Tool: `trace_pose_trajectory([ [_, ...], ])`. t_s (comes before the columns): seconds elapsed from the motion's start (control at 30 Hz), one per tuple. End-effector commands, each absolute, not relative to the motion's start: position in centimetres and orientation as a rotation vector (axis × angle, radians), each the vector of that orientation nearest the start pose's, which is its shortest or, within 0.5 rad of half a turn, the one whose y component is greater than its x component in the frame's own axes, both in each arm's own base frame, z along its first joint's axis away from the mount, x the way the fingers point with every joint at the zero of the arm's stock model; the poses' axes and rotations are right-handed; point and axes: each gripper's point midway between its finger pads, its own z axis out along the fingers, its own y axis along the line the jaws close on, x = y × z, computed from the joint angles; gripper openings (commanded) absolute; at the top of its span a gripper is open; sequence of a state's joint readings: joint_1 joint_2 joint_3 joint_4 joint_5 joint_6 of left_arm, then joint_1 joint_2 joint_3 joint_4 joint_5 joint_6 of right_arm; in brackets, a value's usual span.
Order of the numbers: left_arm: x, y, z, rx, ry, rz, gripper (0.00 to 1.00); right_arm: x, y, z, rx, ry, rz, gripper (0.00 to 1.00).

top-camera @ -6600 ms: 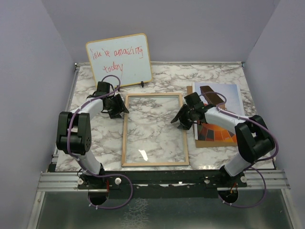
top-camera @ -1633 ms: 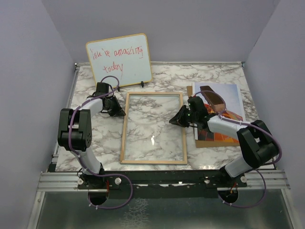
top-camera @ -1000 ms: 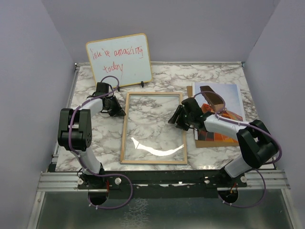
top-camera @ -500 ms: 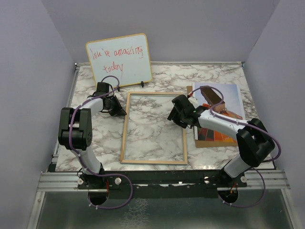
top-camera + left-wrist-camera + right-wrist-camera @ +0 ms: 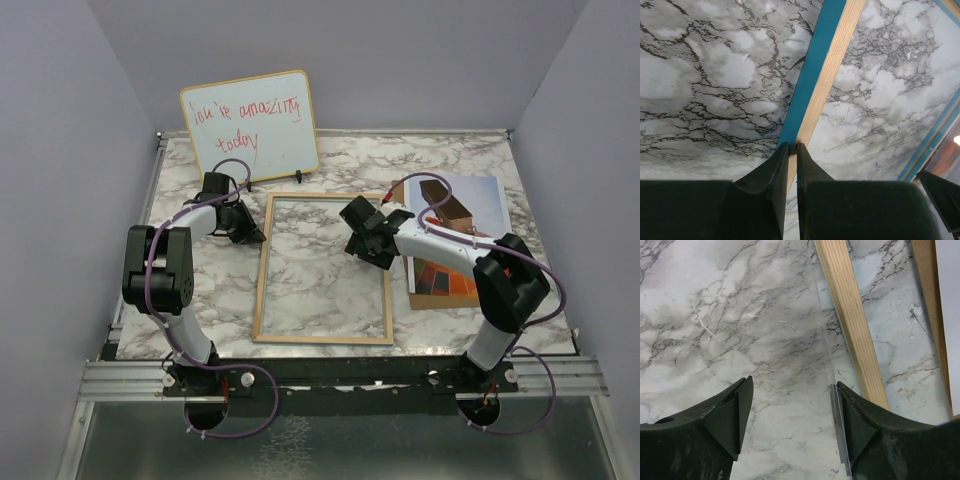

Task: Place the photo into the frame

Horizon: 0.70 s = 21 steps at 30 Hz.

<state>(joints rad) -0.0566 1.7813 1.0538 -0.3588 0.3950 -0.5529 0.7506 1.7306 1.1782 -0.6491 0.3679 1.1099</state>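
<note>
1. The frame (image 5: 322, 340) lies flat, wood face up, in the middle of the counter (image 5: 215, 290). The photo (image 5: 485, 205) rests to its right on a brown backing board (image 5: 399, 189) and is not yet inside the frame.
2. The left pincer (image 5: 791, 146) is closed almost tight on the frame's left rail, towards its far end. The thin edge runs in between its fingers.
3. The right pincer (image 5: 792, 385) stands wide apart and holds nothing. It hovers low over the pane (image 5: 765, 315), just inside the right rail (the pane's bare edge shows right beside one finger).
4. As I judge it, the step in hand is steadying and readying the frame; the photo is untouched.
5. The next move calls for the right arm to stay where it is and close its pincer on the pane's edge. Meanwhile the left pincer stops the frame from shifting.
</note>
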Motion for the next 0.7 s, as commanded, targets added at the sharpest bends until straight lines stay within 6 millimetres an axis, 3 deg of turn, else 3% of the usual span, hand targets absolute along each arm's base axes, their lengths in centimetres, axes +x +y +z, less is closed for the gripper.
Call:
trace_pose_trajectory([
  [0.0,33.1,-10.7,-0.8,-0.559,2.832,-0.618,0.12,28.9,22.6,5.6,0.526,2.574,-0.048,0.69],
  [0.67,32.9,-10.9,-1.1,-0.553,2.845,-0.632,0.13,29.0,22.1,7.1,0.436,2.561,-0.270,0.79],
])
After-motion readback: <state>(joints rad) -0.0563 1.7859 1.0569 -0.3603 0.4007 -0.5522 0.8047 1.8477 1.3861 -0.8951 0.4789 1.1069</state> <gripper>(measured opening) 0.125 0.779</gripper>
